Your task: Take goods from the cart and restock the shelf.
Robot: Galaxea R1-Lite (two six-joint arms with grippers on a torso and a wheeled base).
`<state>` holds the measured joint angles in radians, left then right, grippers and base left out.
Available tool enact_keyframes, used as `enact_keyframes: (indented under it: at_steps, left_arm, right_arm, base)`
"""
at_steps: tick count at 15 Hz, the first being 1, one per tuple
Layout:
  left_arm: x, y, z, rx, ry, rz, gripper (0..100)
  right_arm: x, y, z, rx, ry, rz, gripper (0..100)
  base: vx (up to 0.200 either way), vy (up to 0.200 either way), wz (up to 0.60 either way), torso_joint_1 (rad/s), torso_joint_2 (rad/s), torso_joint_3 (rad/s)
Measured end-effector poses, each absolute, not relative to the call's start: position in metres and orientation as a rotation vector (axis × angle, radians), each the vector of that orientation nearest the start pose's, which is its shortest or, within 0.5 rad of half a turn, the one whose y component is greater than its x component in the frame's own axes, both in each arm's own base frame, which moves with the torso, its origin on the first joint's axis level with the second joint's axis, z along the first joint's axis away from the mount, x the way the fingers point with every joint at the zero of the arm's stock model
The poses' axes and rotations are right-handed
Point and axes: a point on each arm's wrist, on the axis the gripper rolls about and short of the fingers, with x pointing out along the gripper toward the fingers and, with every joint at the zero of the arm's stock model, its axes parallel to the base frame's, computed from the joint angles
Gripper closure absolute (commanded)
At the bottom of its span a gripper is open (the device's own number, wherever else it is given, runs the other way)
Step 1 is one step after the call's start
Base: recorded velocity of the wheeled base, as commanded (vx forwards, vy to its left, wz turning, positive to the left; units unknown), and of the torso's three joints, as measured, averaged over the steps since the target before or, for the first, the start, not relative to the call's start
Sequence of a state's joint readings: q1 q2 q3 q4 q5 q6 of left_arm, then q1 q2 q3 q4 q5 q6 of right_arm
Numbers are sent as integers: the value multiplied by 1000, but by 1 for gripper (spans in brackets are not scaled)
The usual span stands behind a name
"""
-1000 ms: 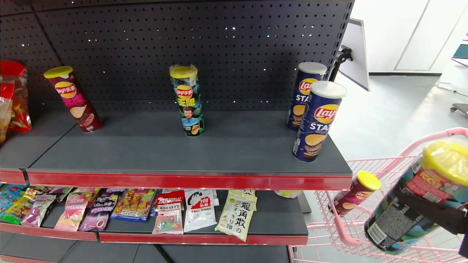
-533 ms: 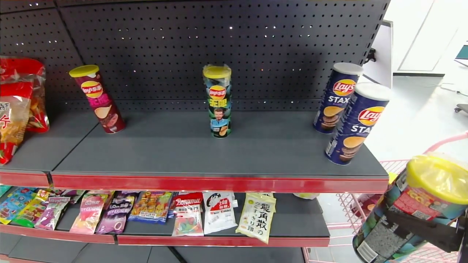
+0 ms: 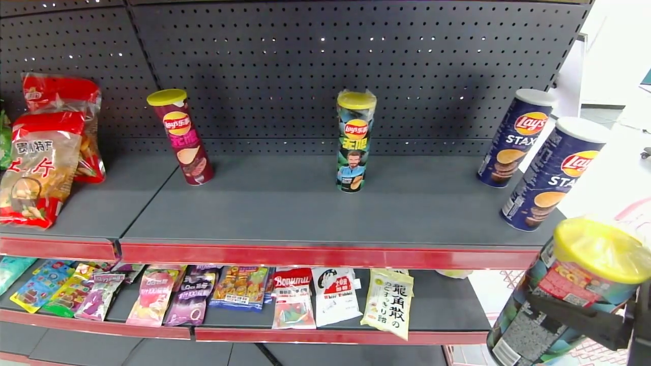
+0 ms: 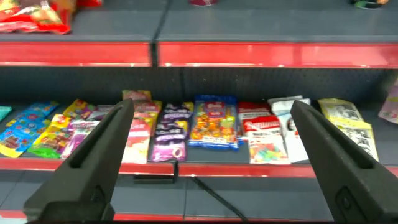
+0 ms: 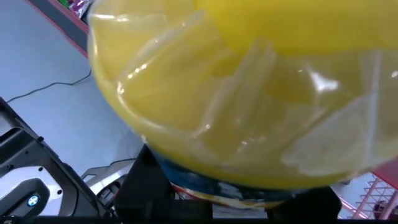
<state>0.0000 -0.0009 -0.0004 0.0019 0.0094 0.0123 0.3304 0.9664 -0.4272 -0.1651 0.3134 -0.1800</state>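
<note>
Head view: right gripper (image 3: 585, 317) clamps a yellow-lidded can (image 3: 595, 249) just off the shelf (image 3: 325, 254) at its front right corner; placement remains. Left gripper (image 4: 212, 109) hangs released, empty

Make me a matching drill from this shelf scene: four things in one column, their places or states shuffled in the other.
1 maroon can
2 blue cans
3 candy bags
4 right end effector

a lower shelf
b upper shelf, right end
c upper shelf, left of green can
d shut on tilted can

Pairs: 1-c, 2-b, 3-a, 4-d
</note>
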Motion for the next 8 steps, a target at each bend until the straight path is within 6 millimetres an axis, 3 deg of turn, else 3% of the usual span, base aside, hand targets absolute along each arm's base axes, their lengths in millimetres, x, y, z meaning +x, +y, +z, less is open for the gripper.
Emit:
enact_keyframes:
  at_steps: [8]
  left_arm:
    - [-23,0,75,12,0,11,0]
  right_arm:
    - [105,43,184,-176,328,668,100]
  base:
    - [200,0,0,2,2,1]
